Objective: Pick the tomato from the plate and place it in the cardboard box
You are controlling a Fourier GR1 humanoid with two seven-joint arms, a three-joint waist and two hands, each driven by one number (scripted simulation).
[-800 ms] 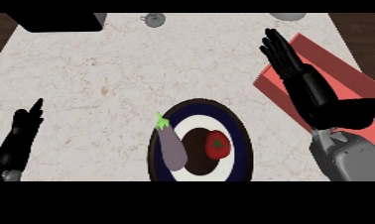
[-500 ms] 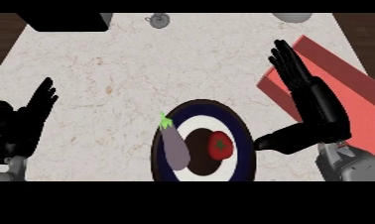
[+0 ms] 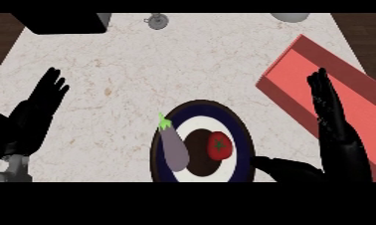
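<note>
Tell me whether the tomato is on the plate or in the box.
On the plate. The tomato lies near its centre beside the eggplant; the right hand is open next to it, holding nothing.

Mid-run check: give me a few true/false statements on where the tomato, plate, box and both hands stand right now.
1. The tomato lies on the plate, beside an eggplant. True.
2. The right hand is curled round the tomato. False: its fingers are straight and it holds nothing; only its thumb points toward the plate.
3. The cardboard box sits to the left of the plate. False: it is at the right, past the plate's upper right.
4. The left hand is open near the view's left edge, away from the plate. True.
</note>
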